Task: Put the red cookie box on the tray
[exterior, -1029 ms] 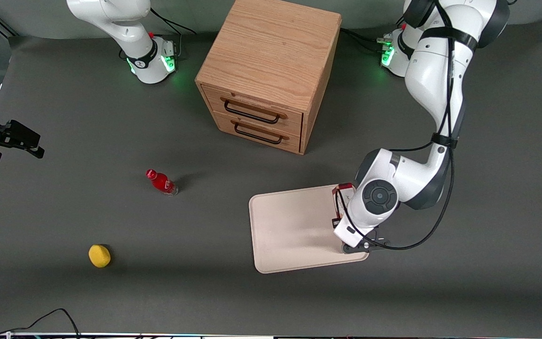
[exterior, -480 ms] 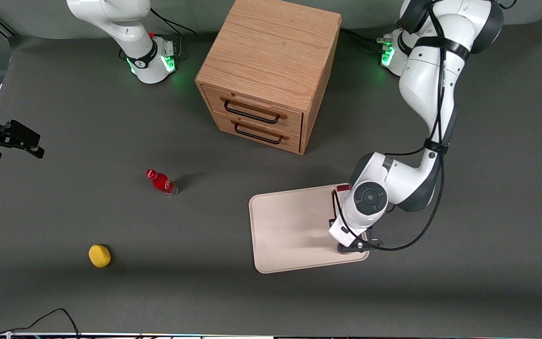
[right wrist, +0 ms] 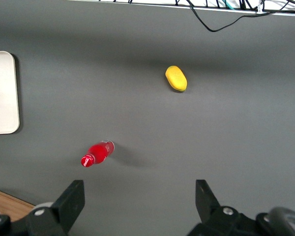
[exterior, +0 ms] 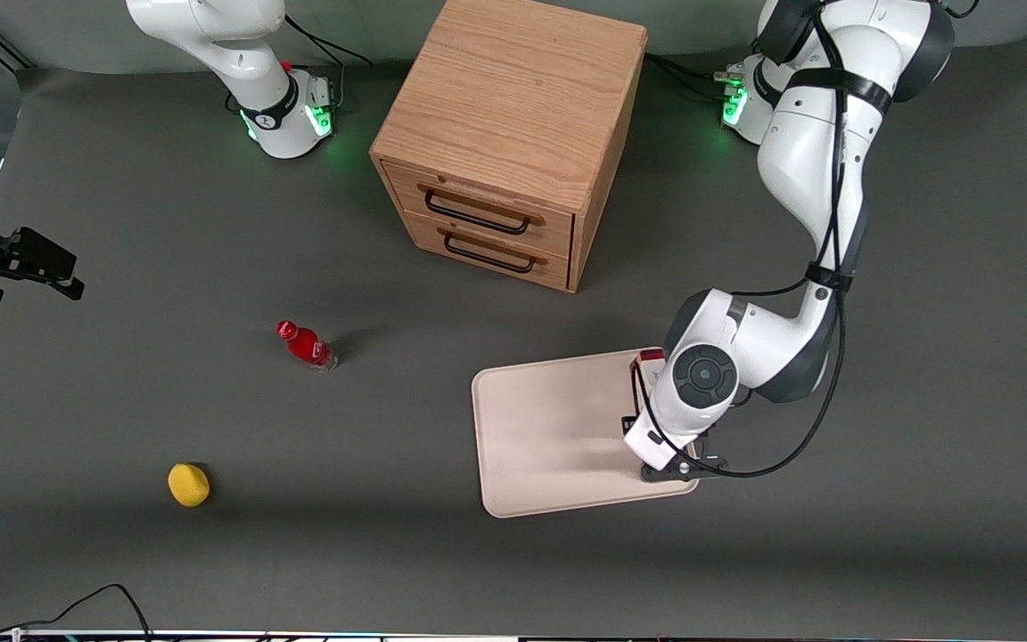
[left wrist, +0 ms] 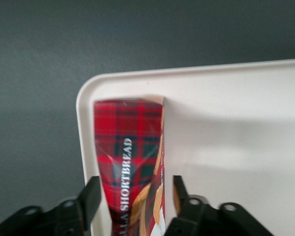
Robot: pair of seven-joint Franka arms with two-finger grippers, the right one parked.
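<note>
1. Position: the long dark-red tartan cookie box (left wrist: 129, 167) lies over the flat cream-white rectangular tray (left wrist: 236, 137), along the rim at the corner toward the working arm's end of the grey desk (exterior: 210, 553).
2. Grip: the claw (left wrist: 133, 196) has one finger on each side of the box; it is opening to release the box, not clamping it.
3. Progress: transport appears done.
4. Remaining: confirm release, then lift the claw clear.

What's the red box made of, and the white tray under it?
The red cookie box looks like glossy printed cardboard: tartan pattern, sharp folded edges. The tray seems smooth matte plastic, with rounded moulded corners. The gripper straddles the box, fingers apart.
</note>
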